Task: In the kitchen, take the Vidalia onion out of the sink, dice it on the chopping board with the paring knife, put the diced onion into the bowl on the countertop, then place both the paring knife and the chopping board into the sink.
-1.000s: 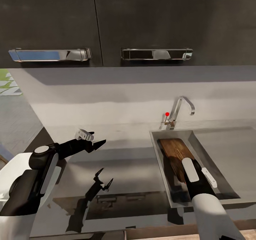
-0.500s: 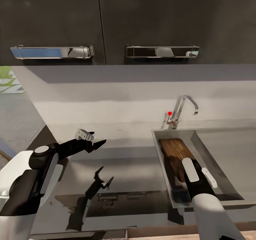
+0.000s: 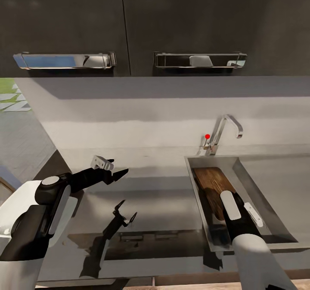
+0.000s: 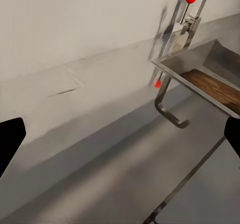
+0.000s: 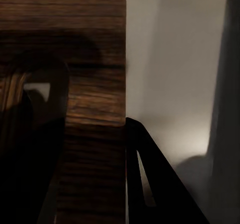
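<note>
The dark brown chopping board (image 3: 212, 179) leans inside the grey steel sink (image 3: 255, 186), along its left wall. My right gripper (image 5: 85, 107) is shut on the chopping board (image 5: 95, 59) near its slot handle; one finger lies in the slot and the other against the board's outer edge. In the head view my right arm (image 3: 234, 214) reaches down into the basin. My left gripper (image 3: 120, 165) hovers open above the countertop (image 3: 150, 195), left of the sink, with nothing between its fingers (image 4: 10, 139). The Vidalia onion, paring knife and bowl are out of view.
A curved chrome tap (image 3: 224, 128) with a red dot stands behind the sink. Glossy dark upper cabinets with chrome handles (image 3: 64, 60) hang above the grey wall. The countertop's left end (image 3: 51, 161) drops off to the floor.
The view of the kitchen has slid slightly right as the camera moved. Both arms and the board keep their places in the picture.
</note>
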Robot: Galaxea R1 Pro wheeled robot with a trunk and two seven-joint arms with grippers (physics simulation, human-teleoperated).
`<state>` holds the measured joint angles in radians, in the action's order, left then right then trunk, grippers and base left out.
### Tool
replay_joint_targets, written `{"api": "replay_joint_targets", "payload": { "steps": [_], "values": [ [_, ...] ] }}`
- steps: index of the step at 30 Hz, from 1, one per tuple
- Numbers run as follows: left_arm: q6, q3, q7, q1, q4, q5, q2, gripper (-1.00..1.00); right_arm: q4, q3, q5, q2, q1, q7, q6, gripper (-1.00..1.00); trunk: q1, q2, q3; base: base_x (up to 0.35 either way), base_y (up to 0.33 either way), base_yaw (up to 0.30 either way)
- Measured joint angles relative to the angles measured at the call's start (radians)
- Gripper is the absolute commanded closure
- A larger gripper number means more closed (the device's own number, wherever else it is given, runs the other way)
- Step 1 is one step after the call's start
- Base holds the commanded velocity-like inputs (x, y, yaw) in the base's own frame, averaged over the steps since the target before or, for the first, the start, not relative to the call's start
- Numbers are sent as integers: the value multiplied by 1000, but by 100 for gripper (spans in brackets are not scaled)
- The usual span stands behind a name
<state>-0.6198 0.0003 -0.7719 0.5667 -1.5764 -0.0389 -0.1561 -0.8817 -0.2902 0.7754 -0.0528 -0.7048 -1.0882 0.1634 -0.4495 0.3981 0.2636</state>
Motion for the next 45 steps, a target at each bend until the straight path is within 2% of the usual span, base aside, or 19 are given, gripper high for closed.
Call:
{"api": "replay_joint_targets", "payload": {
  "steps": [18,31,45],
  "values": [
    [0,0,0,0,0,0,0,-100,0,0,0,0,0,0,1,100,0,0,0,0,0,-73],
    [0,0,0,0,0,0,0,-100,0,0,0,0,0,0,1,100,0,0,16,0,0,-1],
    [0,0,0,0,0,0,0,-100,0,0,-1,0,0,0,1,100,0,0,18,0,0,0]
  ]
}}
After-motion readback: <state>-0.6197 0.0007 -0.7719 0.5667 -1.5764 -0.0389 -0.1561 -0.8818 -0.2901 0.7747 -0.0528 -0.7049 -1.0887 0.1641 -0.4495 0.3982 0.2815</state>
